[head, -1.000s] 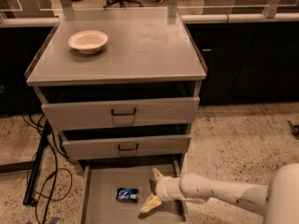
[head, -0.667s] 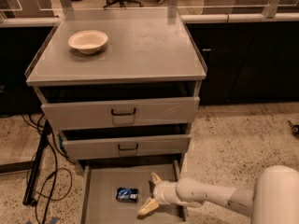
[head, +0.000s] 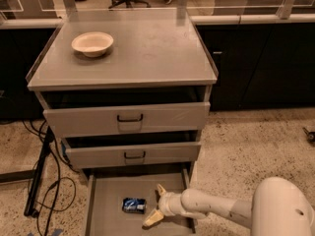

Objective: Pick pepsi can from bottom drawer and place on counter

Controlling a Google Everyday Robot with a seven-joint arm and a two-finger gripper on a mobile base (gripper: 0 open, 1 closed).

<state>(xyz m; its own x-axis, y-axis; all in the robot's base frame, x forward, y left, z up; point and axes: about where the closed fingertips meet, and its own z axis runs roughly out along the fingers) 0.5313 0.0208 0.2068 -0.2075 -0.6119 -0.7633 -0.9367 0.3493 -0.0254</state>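
The pepsi can (head: 134, 205) lies on its side on the floor of the open bottom drawer (head: 106, 195), left of centre. My gripper (head: 156, 205) is down inside the drawer just to the right of the can, a short gap away. Its two pale fingers (head: 152, 219) are spread open, pointing left toward the can, with nothing between them. The white arm runs off to the lower right. The counter (head: 147, 48) is the grey cabinet top above.
A cream bowl (head: 92, 44) sits at the counter's back left. The two upper drawers with black handles (head: 130, 118) stand slightly pulled out above the bottom one. Black cables and a stand (head: 42, 176) lie on the speckled floor to the left.
The gripper has slid left and lower inside the bottom drawer, ending closer to the can. The can has not moved.
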